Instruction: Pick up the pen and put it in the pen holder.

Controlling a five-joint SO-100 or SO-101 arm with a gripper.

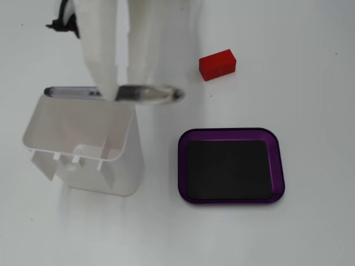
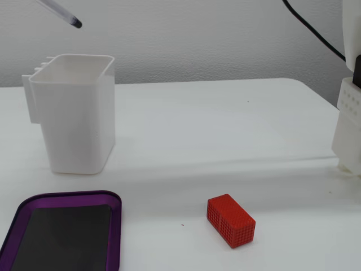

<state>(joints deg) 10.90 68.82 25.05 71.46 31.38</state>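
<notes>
The pen (image 1: pixel 150 94), clear with a dark core, is tilted in the air above the back rim of the white pen holder (image 1: pixel 125 166). My white gripper (image 1: pixel 112 90) comes down from the top of that fixed view and is shut on the pen near its middle. In the other fixed view only the pen's dark tip (image 2: pixel 63 15) shows at the top left, tilted down, above the open holder (image 2: pixel 73 118). The gripper itself is out of that frame.
A purple tray (image 1: pixel 233 132) with a black floor lies right of the holder; it also shows in the other fixed view (image 2: pixel 67 196). A red block (image 1: pixel 217 64) (image 2: pixel 231 220) sits on the table. The arm's white base (image 2: pixel 350 124) stands at the right edge.
</notes>
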